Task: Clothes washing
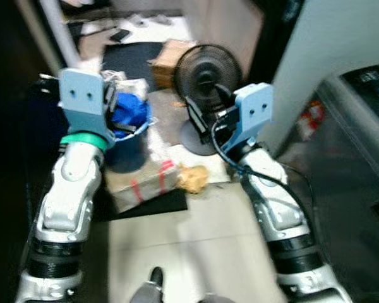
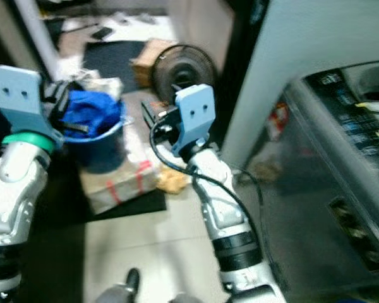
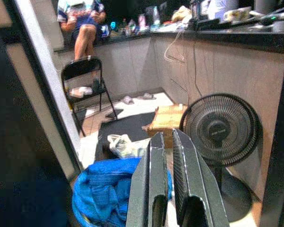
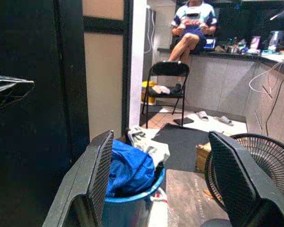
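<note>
bucket: one blue bucket [image 1: 127, 146] on a box, far left, just left of the fan [image 1: 207, 74]
clothes: blue cloth [image 4: 128, 166] heaped above the rim, a pale piece [image 4: 146, 144] behind it
handling: soft and light i'd guess, so pinch a top fold, not the rim
left gripper [image 3: 169, 163]: fingers nearly together, holding nothing, above the bucket
right gripper [image 4: 173, 175]: fingers wide apart, empty
count: one bucket, one fan, one washer [image 2: 341, 126] on the right

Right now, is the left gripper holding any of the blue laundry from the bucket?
No. In the left wrist view the left gripper has its fingers nearly together with nothing between them, above the blue clothes in the bucket.
</note>
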You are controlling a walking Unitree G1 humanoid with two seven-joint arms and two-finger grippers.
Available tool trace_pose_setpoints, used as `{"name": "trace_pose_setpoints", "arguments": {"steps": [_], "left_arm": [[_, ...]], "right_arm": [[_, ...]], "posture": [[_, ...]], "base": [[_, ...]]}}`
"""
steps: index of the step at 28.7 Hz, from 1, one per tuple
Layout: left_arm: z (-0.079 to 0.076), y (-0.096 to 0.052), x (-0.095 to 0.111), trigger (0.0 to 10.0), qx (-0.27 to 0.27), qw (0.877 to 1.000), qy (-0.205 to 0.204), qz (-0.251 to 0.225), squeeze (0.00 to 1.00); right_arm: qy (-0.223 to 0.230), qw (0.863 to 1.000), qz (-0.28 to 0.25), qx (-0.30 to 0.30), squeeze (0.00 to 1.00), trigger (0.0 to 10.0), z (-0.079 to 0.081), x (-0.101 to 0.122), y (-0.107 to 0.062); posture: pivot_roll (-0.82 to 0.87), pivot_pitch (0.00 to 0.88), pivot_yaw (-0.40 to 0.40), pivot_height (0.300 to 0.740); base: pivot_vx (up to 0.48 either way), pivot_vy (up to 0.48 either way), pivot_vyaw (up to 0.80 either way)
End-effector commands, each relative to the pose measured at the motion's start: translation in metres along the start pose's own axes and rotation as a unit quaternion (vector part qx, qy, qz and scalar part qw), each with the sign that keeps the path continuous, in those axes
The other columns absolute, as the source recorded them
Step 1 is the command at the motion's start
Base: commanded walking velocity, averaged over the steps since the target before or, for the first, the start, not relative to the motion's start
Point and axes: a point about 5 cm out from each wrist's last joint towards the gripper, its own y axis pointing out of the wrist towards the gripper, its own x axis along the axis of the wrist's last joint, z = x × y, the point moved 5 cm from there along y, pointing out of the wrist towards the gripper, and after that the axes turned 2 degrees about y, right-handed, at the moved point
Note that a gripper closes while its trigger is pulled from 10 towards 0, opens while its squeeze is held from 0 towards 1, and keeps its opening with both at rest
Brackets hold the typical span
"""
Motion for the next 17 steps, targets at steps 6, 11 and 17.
{"name": "trace_pose_setpoints", "arguments": {"steps": [6, 11, 17], "left_arm": [[0.0015, -0.0009, -0.0012, 10.0, 0.002, 1.0, 0.01, -0.002, 0.0], [0.0012, -0.0005, -0.0013, 10.0, 0.001, 1.0, 0.011, -0.002, 0.0], [0.0008, -0.0004, -0.0021, 10.0, 0.001, 1.0, 0.012, -0.002, 0.0]], "right_arm": [[0.021, 1.0, -0.002, -0.004, 0.0, 10.0, 0.0014, -0.0009, -0.0012], [0.02, 1.0, -0.001, -0.01, 0.0, 10.0, -0.0002, -0.0015, -0.0016], [0.013, 1.0, 0.004, -0.012, 0.0, 10.0, -0.001, -0.0046, -0.0023]], "posture": [[0.03, 0.069, 0.007, 0.74], [0.03, 0.07, 0.007, 0.74], [0.03, 0.07, 0.007, 0.74]], "base": [[0.409, 0.08, 0.0], [0.416, 0.0, 0.0], [0.416, 0.0, 0.0]]}}
